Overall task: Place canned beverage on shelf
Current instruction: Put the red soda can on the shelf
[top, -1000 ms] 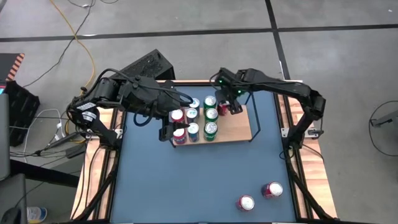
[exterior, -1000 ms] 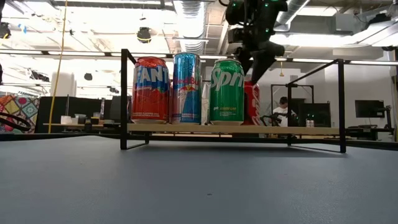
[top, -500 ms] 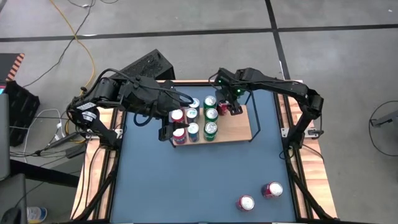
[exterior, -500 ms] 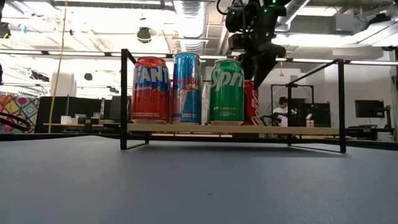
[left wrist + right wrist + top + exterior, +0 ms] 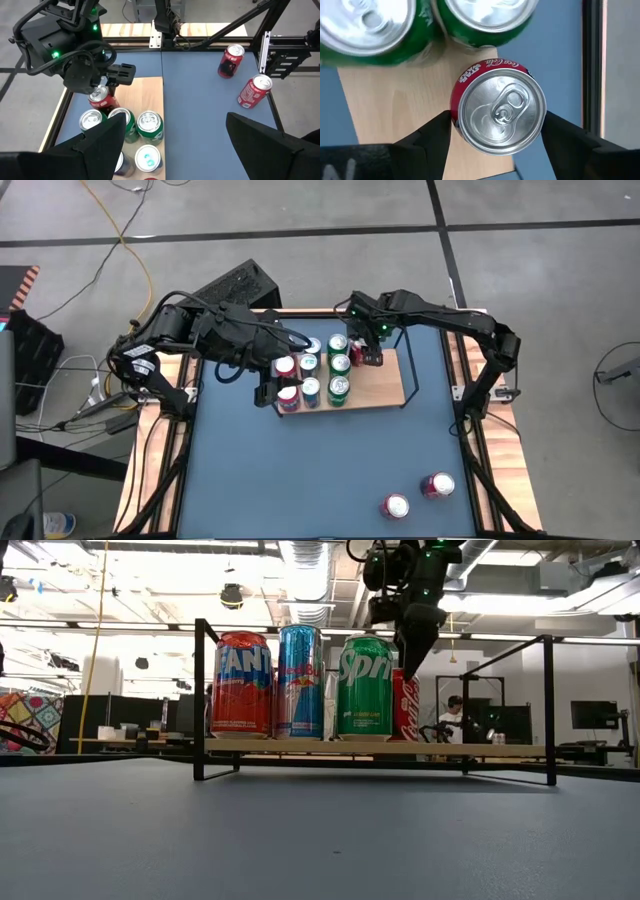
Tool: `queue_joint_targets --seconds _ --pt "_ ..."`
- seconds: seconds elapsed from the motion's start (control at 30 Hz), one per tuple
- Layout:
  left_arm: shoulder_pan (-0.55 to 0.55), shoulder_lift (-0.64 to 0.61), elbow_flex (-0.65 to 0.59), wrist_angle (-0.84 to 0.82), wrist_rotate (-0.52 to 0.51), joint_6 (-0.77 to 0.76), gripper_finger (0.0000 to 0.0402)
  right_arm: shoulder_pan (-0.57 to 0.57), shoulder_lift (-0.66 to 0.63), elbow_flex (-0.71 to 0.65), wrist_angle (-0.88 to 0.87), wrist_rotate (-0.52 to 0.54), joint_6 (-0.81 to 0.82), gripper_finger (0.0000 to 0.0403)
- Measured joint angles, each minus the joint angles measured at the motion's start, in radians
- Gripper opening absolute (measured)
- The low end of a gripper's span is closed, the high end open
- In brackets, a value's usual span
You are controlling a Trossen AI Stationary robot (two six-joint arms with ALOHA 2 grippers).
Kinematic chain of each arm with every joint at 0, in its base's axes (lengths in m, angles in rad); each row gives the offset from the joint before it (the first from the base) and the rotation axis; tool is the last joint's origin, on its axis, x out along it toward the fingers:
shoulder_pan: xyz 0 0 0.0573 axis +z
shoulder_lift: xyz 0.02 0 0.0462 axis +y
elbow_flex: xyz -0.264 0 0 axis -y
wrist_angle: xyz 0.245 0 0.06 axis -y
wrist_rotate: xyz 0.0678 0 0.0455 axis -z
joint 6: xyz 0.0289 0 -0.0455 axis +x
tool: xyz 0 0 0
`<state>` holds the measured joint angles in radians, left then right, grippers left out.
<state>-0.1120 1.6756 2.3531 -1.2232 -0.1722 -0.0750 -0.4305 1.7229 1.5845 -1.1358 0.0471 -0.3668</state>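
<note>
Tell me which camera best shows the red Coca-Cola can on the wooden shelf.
Right wrist view: the red Coca-Cola can fills the picture, lid up, between the right gripper's fingers. Low view shows a sliver behind the Sprite can; high view barely shows it.

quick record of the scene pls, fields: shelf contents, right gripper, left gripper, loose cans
shelf contents: shelf holds upright cans, among them Fanta can, Red Bull can, Sprite can, red Coca-Cola can
right gripper: right gripper straddles the Coca-Cola can from above, fingers either side of it
left gripper: left gripper open, above the shelf's other end
loose cans: two red cans upright on the blue table
</note>
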Motion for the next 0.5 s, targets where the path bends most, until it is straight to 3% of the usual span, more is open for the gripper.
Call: queue_joint_targets --seconds 0.27,0.5 --pt "0.0 0.0 0.0 0.0 0.0 0.001 0.0329 0.02 -0.001 0.0 -0.016 0.062 0.224 0.0275" --pt "0.0 0.0 0.0 0.002 0.0 0.022 0.0329 0.043 -0.001 0.0 -0.039 0.072 0.278 0.0275"
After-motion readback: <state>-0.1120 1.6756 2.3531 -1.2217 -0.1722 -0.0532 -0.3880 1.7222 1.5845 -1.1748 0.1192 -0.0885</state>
